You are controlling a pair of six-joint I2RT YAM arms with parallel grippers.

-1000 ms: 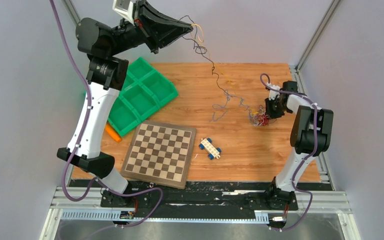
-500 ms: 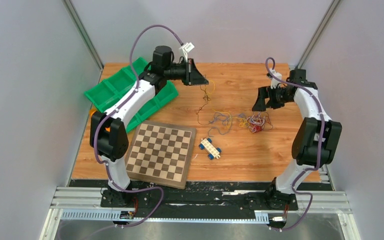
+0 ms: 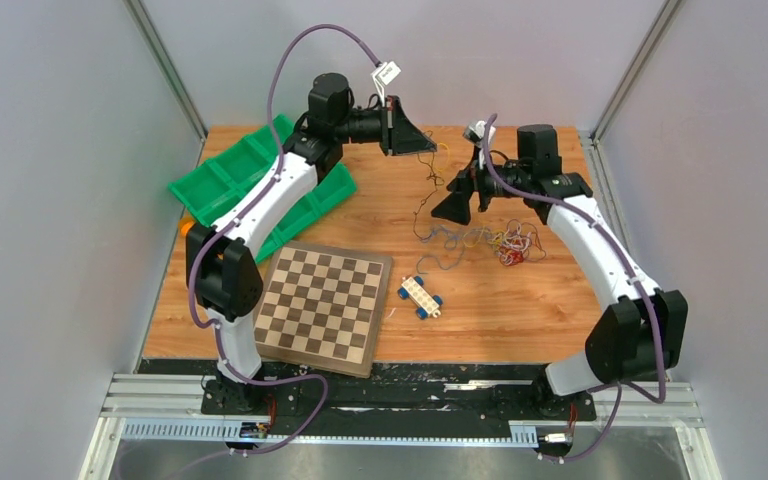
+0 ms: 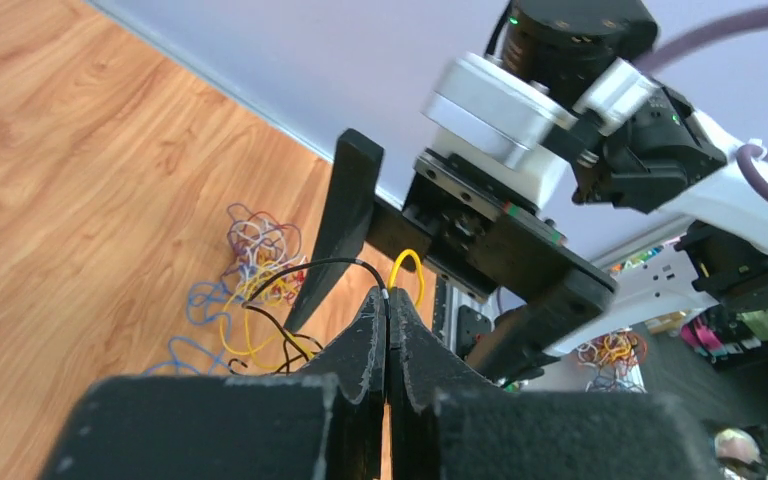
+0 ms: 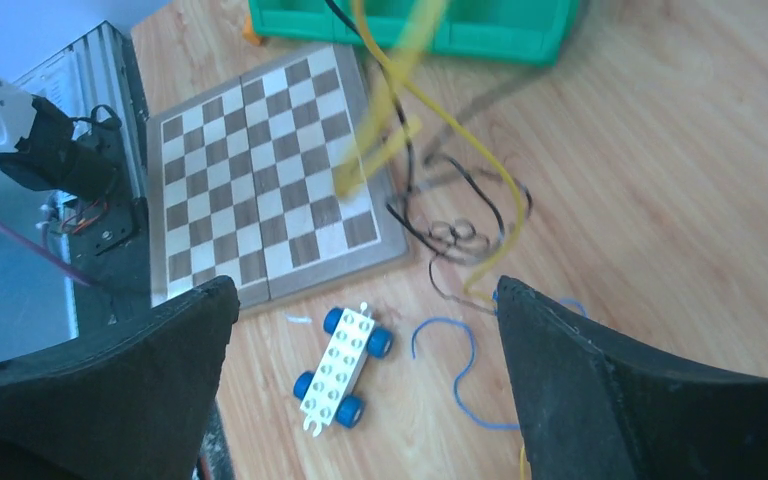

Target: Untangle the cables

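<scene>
Wooden table (image 3: pixel 520 320); left fingers (image 4: pixel 365 340) pinch cables (image 4: pixel 260 250)

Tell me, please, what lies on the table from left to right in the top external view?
tray → chessboard → toy car → cable clump

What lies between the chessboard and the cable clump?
The toy car and a few loose strands, clearest in the top view.

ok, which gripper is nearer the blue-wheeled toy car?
Right. The right gripper hovers open just beyond the toy car; the left gripper, shut on cables, sits farther back.
</scene>
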